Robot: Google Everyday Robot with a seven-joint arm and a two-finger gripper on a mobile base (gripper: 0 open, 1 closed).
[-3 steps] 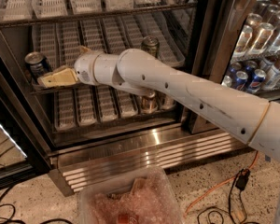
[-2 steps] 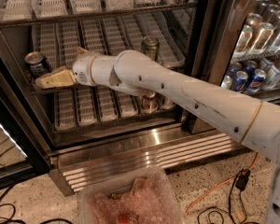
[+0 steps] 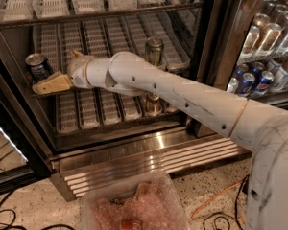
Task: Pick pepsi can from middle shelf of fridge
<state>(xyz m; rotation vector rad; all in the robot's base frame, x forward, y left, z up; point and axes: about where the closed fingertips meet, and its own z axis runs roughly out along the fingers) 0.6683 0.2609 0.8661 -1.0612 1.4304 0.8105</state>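
Currently we are seeing the gripper (image 3: 49,84) at the left end of the middle shelf (image 3: 98,37) of the fridge (image 3: 134,155), with the white arm (image 3: 182,99) reaching in from the right. The gripper is fully open; it is not holding anything that we can see. The pepsi can (image 3: 38,66) is standing upright on that shelf, hard against the left side, just above and behind the gripper tip, apparently apart from it. We are judging the approach to be unfinished: the tip looks low against the can body. Risks we are noting: advancing at this height could strike the can's base and tip it or shove it deeper into the lane; a grip taken near the bottom edge could let the smooth aluminium slip. We are also watching the green-gold can (image 3: 154,51), standing close behind the upper arm; any sideways correction could knock it over. A brown-gold can (image 3: 152,104) is sitting beneath the arm on the shelf below.
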